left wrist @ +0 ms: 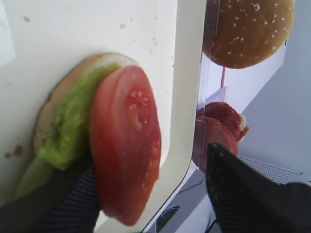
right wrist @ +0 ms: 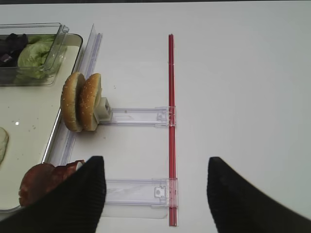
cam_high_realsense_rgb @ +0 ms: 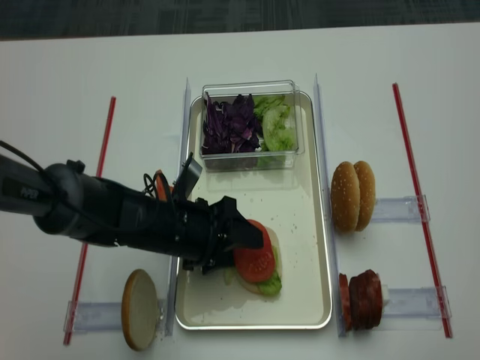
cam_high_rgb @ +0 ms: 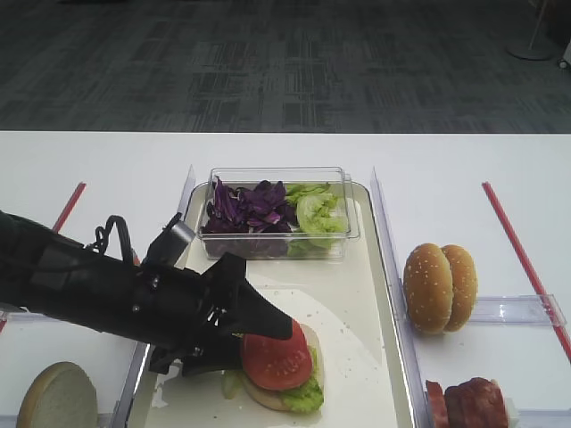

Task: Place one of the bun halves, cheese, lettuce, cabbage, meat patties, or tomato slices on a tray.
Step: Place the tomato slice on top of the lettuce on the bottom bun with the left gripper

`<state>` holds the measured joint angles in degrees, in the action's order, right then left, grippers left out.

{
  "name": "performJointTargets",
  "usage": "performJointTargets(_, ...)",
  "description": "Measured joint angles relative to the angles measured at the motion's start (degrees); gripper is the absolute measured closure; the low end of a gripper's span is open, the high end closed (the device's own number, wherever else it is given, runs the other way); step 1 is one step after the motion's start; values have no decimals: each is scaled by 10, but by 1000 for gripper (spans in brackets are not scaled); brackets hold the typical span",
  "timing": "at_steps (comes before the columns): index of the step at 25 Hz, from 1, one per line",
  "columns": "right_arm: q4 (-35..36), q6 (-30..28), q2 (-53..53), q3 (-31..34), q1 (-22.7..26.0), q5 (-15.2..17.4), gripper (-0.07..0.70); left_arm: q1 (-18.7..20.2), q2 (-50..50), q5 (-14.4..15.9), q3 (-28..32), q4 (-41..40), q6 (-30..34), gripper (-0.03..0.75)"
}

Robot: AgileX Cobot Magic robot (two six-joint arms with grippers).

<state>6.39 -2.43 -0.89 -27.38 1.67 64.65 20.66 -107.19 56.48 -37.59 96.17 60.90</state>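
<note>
One tomato slice (cam_high_realsense_rgb: 253,262) is laid on the tray (cam_high_realsense_rgb: 304,225); cabbage (cam_high_realsense_rgb: 227,127) fills a tub (cam_high_realsense_rgb: 288,84). The left pincer (cam_high_realsense_rgb: 238,247) is partly open.

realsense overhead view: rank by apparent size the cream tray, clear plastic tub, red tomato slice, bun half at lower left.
1. Long cream-white tray, clearly largest.
2. Clear plastic tub of purple cabbage and lettuce.
3. Round red tomato slice and pale bun half: alike; the slice is partly hidden, so unranked.
</note>
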Motion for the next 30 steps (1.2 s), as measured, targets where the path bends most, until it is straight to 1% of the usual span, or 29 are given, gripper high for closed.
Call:
performJointTargets(5,0,0,0,0,0,0,152,0,0,-11,-27,-42,-32,309)
performJointTargets(17,0,0,0,0,0,0,152,0,-1,-13,-76,-151,-136,309)
performJointTargets(26,0,0,0,0,0,0,152,0,8,-24,-82,-171,-157,310)
performJointTargets(30,0,0,0,0,0,0,152,0,14,-24,-93,-209,-188,311)
